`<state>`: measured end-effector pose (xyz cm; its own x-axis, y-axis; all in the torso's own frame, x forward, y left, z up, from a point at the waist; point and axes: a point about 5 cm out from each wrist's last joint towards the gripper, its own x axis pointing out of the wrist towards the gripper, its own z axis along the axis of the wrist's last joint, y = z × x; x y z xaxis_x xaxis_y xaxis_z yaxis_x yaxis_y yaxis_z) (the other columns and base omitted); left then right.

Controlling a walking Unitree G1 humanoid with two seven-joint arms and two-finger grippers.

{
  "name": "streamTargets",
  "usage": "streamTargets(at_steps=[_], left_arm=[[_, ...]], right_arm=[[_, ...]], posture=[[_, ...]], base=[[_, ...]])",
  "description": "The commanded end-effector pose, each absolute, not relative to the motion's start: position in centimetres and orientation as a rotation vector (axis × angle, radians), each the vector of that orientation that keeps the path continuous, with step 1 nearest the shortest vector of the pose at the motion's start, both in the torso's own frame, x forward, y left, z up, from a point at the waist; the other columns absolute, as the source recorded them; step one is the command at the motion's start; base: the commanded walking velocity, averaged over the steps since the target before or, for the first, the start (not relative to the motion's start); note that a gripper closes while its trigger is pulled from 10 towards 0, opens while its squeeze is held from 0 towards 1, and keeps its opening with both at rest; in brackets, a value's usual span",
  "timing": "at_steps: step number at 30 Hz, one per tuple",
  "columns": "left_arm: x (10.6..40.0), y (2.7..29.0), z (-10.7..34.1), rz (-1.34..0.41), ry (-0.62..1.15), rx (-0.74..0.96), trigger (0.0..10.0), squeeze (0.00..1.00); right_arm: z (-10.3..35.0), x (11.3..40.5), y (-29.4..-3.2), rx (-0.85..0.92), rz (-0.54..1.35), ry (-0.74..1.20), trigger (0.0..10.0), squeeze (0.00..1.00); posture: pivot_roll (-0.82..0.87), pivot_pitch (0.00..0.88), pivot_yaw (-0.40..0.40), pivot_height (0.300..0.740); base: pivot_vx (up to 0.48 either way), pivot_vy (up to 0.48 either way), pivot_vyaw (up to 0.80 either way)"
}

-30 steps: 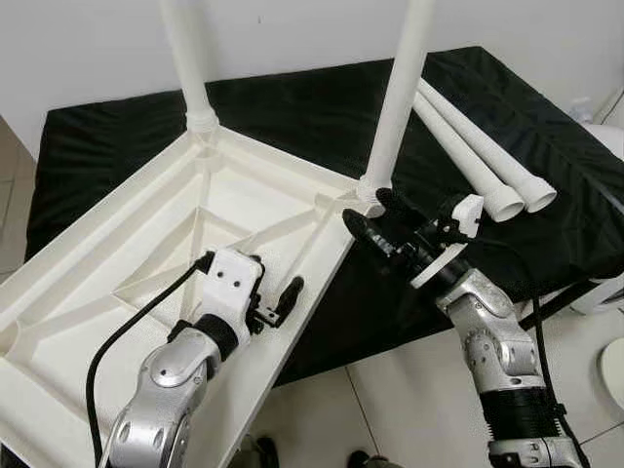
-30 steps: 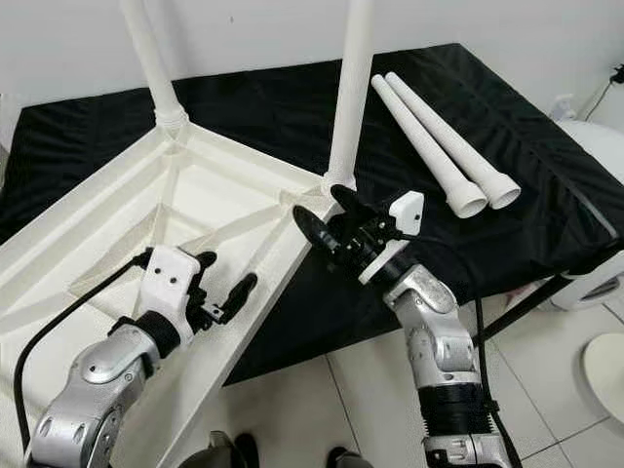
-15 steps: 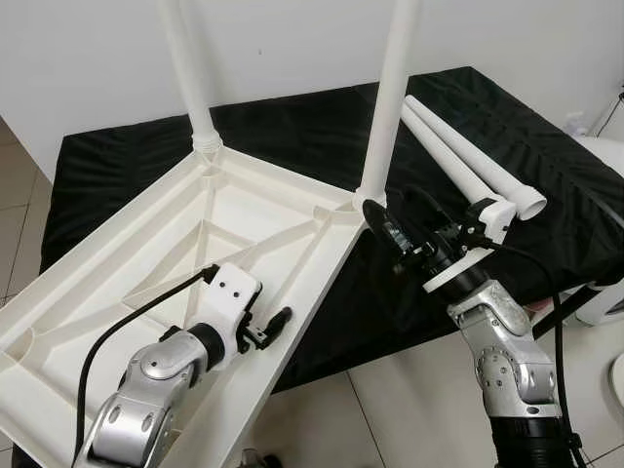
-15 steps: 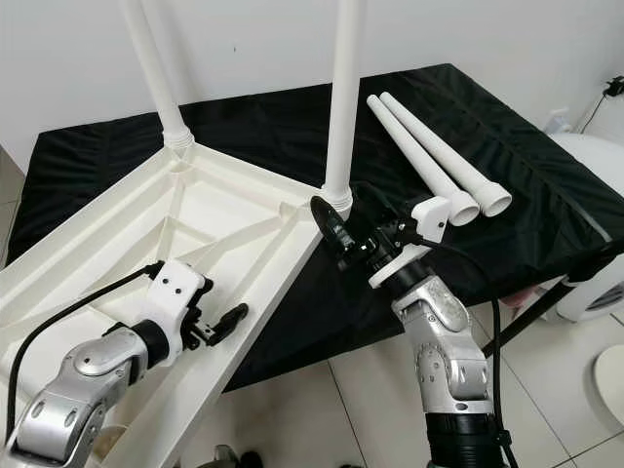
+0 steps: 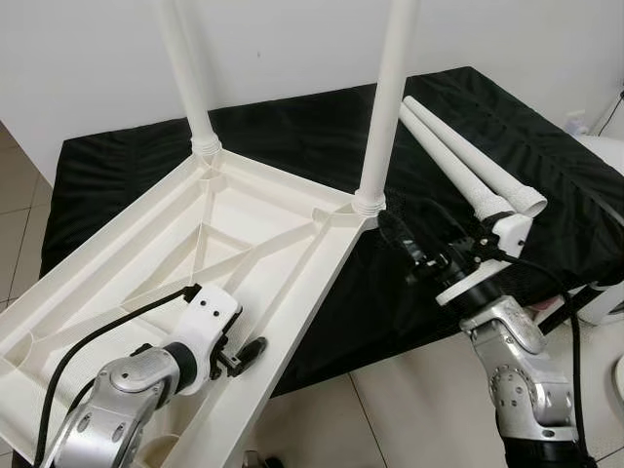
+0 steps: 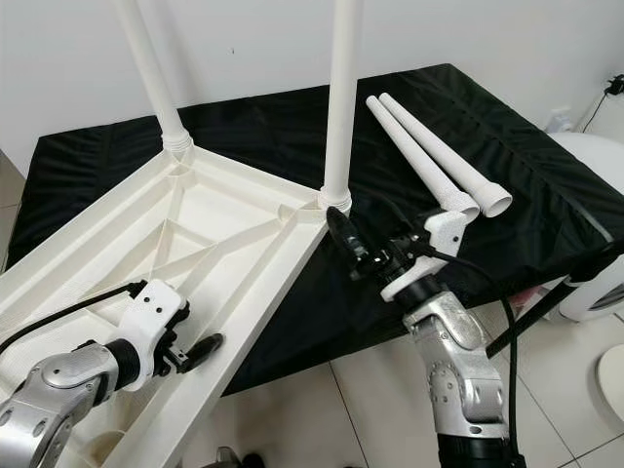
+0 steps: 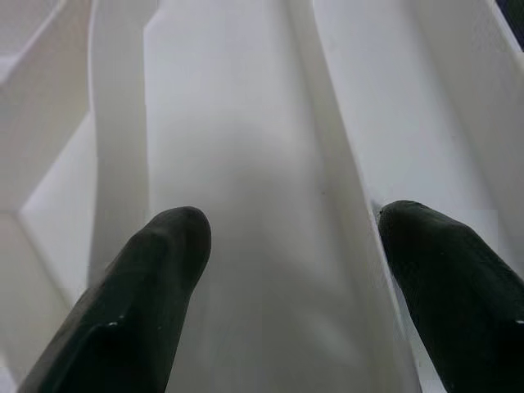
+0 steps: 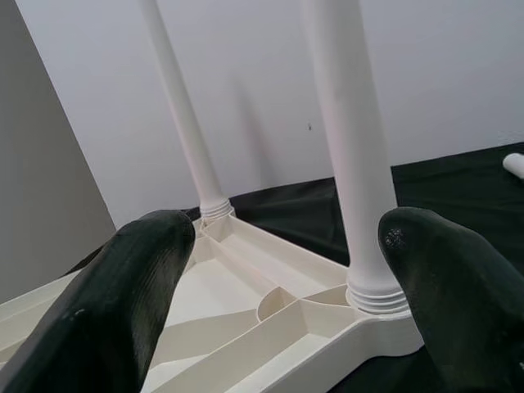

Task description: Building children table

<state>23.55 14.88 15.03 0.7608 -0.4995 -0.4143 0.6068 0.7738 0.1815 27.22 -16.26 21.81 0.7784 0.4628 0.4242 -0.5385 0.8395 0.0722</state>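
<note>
Upturned tabletop [image 5: 244, 210]: two legs [image 5: 385, 107] socketed; left tool [image 7: 286, 303], right tool [image 8: 278, 295] both spread, empty.

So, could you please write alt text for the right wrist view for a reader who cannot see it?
The right pincer, open, faces an upturned white plastic tabletop on black cloth. Two white legs stand in its corner sockets, the near leg between the black fingers, the far leg behind, against a pale wall.

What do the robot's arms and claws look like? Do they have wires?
Both arms are shiny silver metal with rounded joints. Each ends in a white block and a claw of two long black fingers with rounded tips: the left claw and the right claw. A black cable loops along each arm, and the right forearm has a ribbed black section.
</note>
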Motion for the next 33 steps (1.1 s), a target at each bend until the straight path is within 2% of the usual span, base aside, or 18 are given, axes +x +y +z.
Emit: streamTargets(at_steps=[1, 2, 3, 4, 6, 7, 10, 11, 20, 21, 22, 24, 25, 33], left_arm=[[23.2, 15.1, 15.2, -0.641, 0.382, 0.315, 10.0, 0.00], [23.2, 15.1, 15.2, -0.641, 0.382, 0.315, 10.0, 0.00], [23.1, 15.2, 15.2, -0.637, 0.396, 0.322, 9.5, 0.00], [23.1, 15.5, 15.2, -0.630, 0.414, 0.325, 6.7, 0.00], [23.1, 15.6, 15.2, -0.625, 0.426, 0.326, 6.7, 0.00], [23.1, 15.8, 15.2, -0.614, 0.429, 0.332, 2.6, 0.00], [23.2, 15.9, 15.3, -0.607, 0.431, 0.337, 2.6, 0.00], [23.3, 16.2, 15.3, -0.592, 0.437, 0.338, 0.0, 0.00], [23.1, 16.4, 15.6, -0.577, 0.465, 0.331, 0.0, 0.00], [23.2, 16.3, 15.6, -0.574, 0.466, 0.332, 0.7, 0.00], [23.2, 16.2, 15.7, -0.572, 0.468, 0.333, 3.6, 0.00], [23.2, 16.2, 15.7, -0.572, 0.468, 0.333, 3.6, 0.00], [23.4, 16.1, 15.7, -0.567, 0.478, 0.345, 10.0, 0.00], [24.1, 14.9, 16.4, -0.556, 0.458, 0.302, 10.0, 0.00]], right_arm=[[21.9, 26.9, -16.4, 0.197, 0.538, -0.402, 10.0, 0.00], [21.9, 26.9, -16.4, 0.197, 0.538, -0.402, 10.0, 0.00], [21.8, 26.8, -16.6, 0.196, 0.530, -0.400, 10.0, 0.00], [21.8, 26.7, -16.8, 0.195, 0.521, -0.397, 10.0, 0.00], [21.8, 26.6, -16.9, 0.195, 0.516, -0.394, 10.0, 0.00], [21.7, 26.6, -16.9, 0.195, 0.515, -0.393, 10.0, 0.00], [21.7, 26.6, -16.9, 0.194, 0.514, -0.391, 10.0, 0.00], [21.7, 26.5, -16.8, 0.194, 0.514, -0.389, 10.0, 0.00], [21.6, 26.5, -16.8, 0.194, 0.509, -0.377, 10.0, 0.00], [21.6, 26.5, -16.9, 0.194, 0.508, -0.375, 10.0, 0.00], [21.5, 26.4, -16.9, 0.194, 0.507, -0.372, 10.0, 0.00], [21.5, 26.4, -16.9, 0.194, 0.507, -0.372, 10.0, 0.00], [21.5, 26.4, -16.9, 0.193, 0.506, -0.370, 10.0, 0.00], [21.4, 26.3, -16.8, 0.197, 0.496, -0.369, 10.0, 0.00]], posture=[[-0.08, 0.128, 0.086, 0.740], [-0.08, 0.128, 0.086, 0.740], [-0.08, 0.130, 0.088, 0.740], [-0.08, 0.131, 0.088, 0.740], [-0.08, 0.131, 0.088, 0.740], [-0.07, 0.132, 0.090, 0.740], [-0.07, 0.132, 0.090, 0.740], [-0.07, 0.133, 0.090, 0.740], [-0.07, 0.139, 0.092, 0.740], [-0.07, 0.140, 0.092, 0.740], [-0.07, 0.140, 0.092, 0.740], [-0.07, 0.140, 0.092, 0.740], [-0.07, 0.139, 0.093, 0.740], [-0.07, 0.135, 0.098, 0.740]], base=[[0.000, 0.000, 0.00], [0.000, 0.000, 0.00], [0.000, 0.000, 0.00], [0.000, 0.000, 0.00], [0.000, 0.000, 0.00], [0.000, 0.000, 0.00], [0.000, 0.000, 0.00], [0.000, 0.000, 0.00], [0.000, 0.000, 0.00], [0.000, 0.000, 0.00], [0.000, 0.000, 0.00], [0.000, 0.000, 0.00], [0.000, 0.000, 0.00], [0.000, 0.000, 0.00]])
